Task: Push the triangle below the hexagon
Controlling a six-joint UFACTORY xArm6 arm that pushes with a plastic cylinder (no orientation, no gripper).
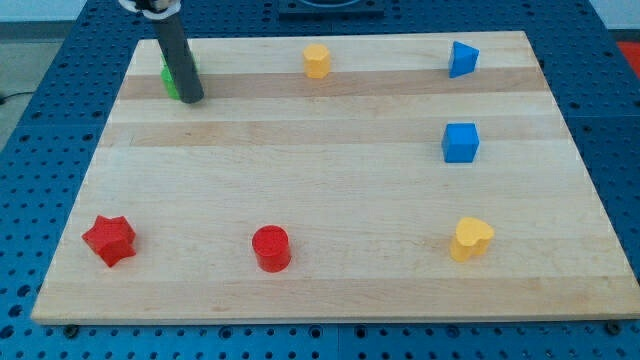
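The blue triangle (463,59) lies at the view's top right of the wooden board (330,180). The yellow hexagon (317,61) sits at the top centre, to the triangle's left. My tip (191,99) is moving at the view's top left, touching a green block (171,80) that the rod mostly hides, so its shape cannot be made out. The tip is far left of both the hexagon and the triangle.
A blue cube (460,142) sits below the triangle on the right. A yellow heart (470,239) lies at the bottom right, a red cylinder (271,248) at the bottom centre, a red star (109,240) at the bottom left.
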